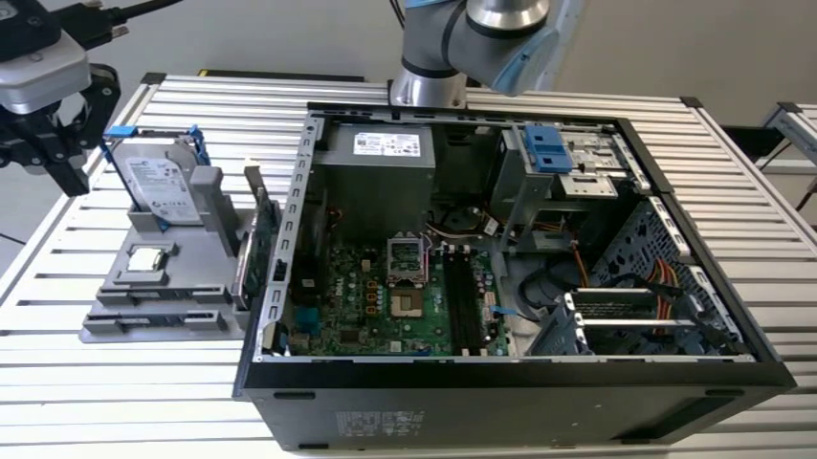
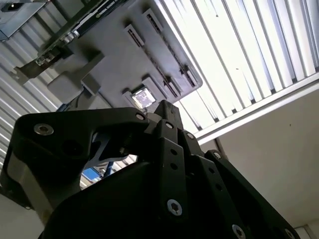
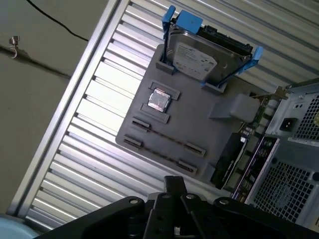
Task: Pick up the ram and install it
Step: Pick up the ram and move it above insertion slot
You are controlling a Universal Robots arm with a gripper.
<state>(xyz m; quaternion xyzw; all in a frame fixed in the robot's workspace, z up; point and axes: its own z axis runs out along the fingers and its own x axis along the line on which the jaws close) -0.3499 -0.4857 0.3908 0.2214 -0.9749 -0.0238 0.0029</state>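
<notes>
Fingers of the gripper (image 1: 46, 161) are shut together with nothing between them, as the exterior view shows. The gripper hangs over the table's (image 1: 128, 382) edge on the exterior view's left, just beside the upright hard drive (image 1: 164, 186). The ram (image 3: 165, 136) stands on its thin edge in the grey holder (image 3: 199, 122), in the row of clips next to the processor chip (image 3: 159, 99). The holder lies near that same edge of the table, beside the open computer case (image 1: 511, 411).
</notes>
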